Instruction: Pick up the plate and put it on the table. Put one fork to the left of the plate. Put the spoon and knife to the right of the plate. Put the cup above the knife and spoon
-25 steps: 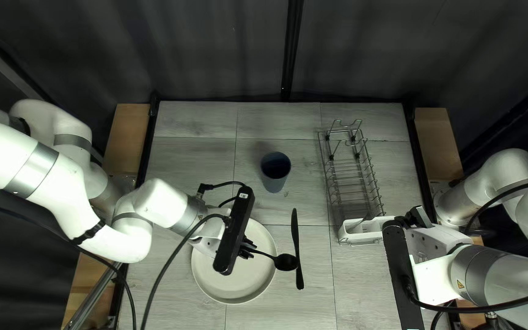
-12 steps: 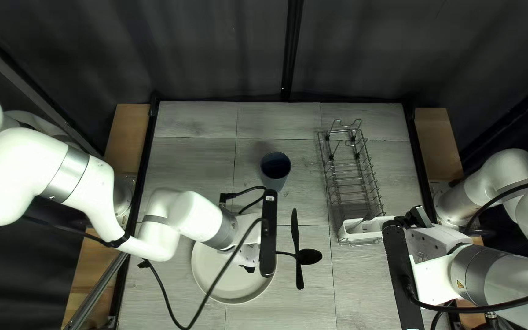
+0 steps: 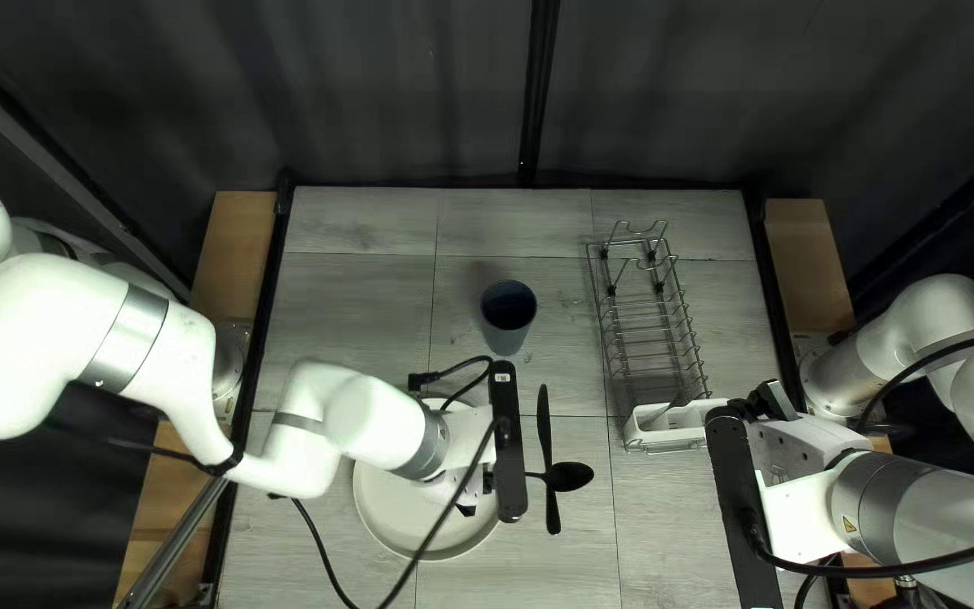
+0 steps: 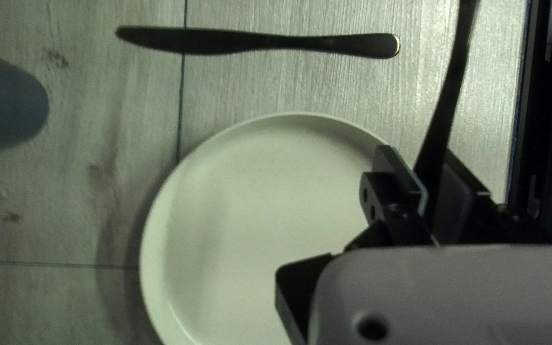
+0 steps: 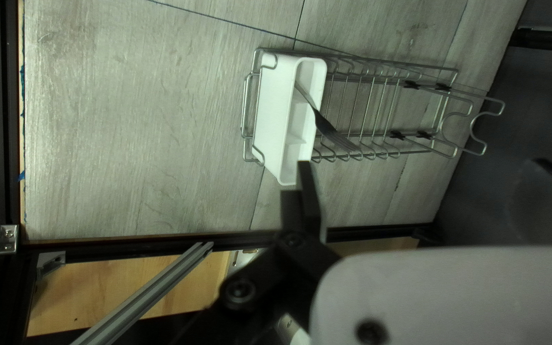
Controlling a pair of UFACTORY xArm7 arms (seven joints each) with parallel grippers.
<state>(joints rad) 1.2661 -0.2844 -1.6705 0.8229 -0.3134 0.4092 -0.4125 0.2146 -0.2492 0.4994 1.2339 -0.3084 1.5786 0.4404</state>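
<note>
We held the spoon point(image 3: 572, 476) in our left gripper point(image 4: 432, 171), right gripper point(image 5: 421, 164) open; lowering askew risked nudging the knife point(image 4: 257, 43).

- A yellow triangular warning sign point(image 3: 849, 524) (small, but clear) shows on the right arm point(image 3: 938, 524), below and right of the rack point(image 3: 638, 342) in the top left view.
- A tiny pale label point(image 3: 501, 378) (unreadable) marks the black bar point(image 3: 508, 451) left of the rack.

The spoon point(image 3: 568, 476) has moved rightward, its bowl now past the knife point(image 3: 545, 420). The left arm point(image 3: 369, 423) has extended rightward too.
</note>
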